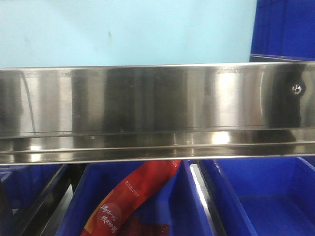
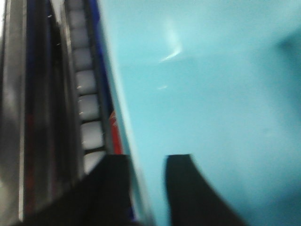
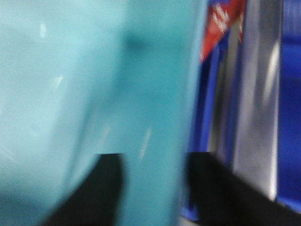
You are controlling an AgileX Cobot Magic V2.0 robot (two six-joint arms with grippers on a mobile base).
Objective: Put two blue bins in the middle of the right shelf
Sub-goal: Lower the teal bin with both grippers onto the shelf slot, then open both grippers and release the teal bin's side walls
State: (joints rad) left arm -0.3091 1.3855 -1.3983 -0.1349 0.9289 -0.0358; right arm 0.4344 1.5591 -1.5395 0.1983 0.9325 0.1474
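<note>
Step advice: both arms should probably keep level and push the pale sky-blue plastic bin (image 1: 123, 32) squarely over the brushed stainless-steel shelf rail (image 1: 147, 110).
Left gripper (image 2: 148, 188): 2 dark fingers (image 2: 188, 188) narrowly parted, straddling the bin's wall.
Right gripper (image 3: 150, 188): fingers (image 3: 94, 193) likewise astride the wall, seemingly clamped.
Bin: above the rail.

One pale blue bin (image 1: 123, 32), three dark blue bins (image 1: 266, 196) (below), one red packet (image 1: 133, 199).

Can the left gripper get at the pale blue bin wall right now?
Probably yes: the left gripper already straddles the pale blue bin wall, one finger inside, one outside. Nothing sits between; blur hides actual contact.
</note>
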